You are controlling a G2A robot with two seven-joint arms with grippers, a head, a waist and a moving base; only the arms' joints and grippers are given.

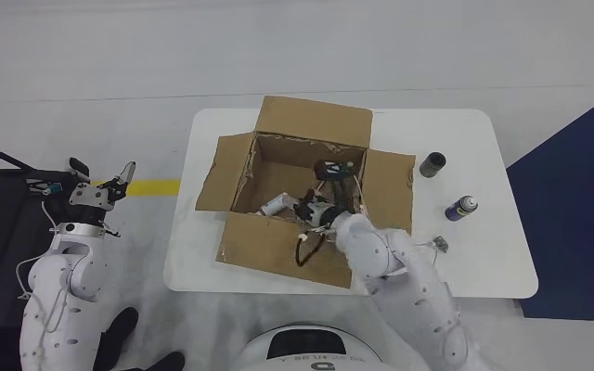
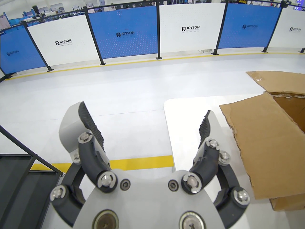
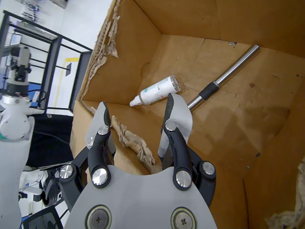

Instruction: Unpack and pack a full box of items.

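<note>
Right wrist view: the right tool (image 3: pixel 137 101), spread and empty, hangs over the open box (image 3: pixel 181 8), near the white bottle (image 3: pixel 158 89) lying on the box floor beside a metal rod (image 3: pixel 228 75). Best, I judge, to lower squarely across the bottle's body, clear of the rod, before closing. The left tool (image 2: pixel 145 108) hangs spread beside the desk (image 2: pixel 188 129).

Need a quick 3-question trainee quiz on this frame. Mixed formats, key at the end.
1. What long item lies beside the white bottle inside the cardboard box?
2. True or false: the bottle stands upright.
3. The fingers of the left gripper and right gripper are: A both open; B both shut; C one open, one shut.

Key: 1 the metal rod; 2 false, it lies on its side; 3 A.
</note>
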